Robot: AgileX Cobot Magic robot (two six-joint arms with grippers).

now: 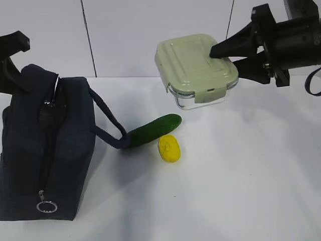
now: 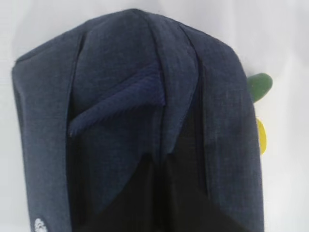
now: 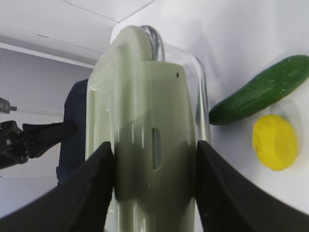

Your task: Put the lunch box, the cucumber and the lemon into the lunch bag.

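My right gripper [image 1: 223, 56] is clamped on the lunch box [image 1: 193, 63], a clear glass container with a pale green lid, and holds it tilted in the air above the table's back right. In the right wrist view my fingers [image 3: 91, 183] clamp the lid and base [image 3: 145, 87]. The cucumber [image 1: 153, 129] lies on the table with the lemon [image 1: 169, 148] just in front of it; both show in the right wrist view [image 3: 260, 92] [image 3: 274, 141]. The navy lunch bag [image 1: 55, 150] stands at the left. My left gripper [image 2: 161, 159] pinches the fabric at its far end.
One bag handle [image 1: 108, 123] loops down onto the table and touches the cucumber's left end. The silver ring pull [image 1: 46, 206] hangs at the bag's near end. The table is white, with a white wall behind it.
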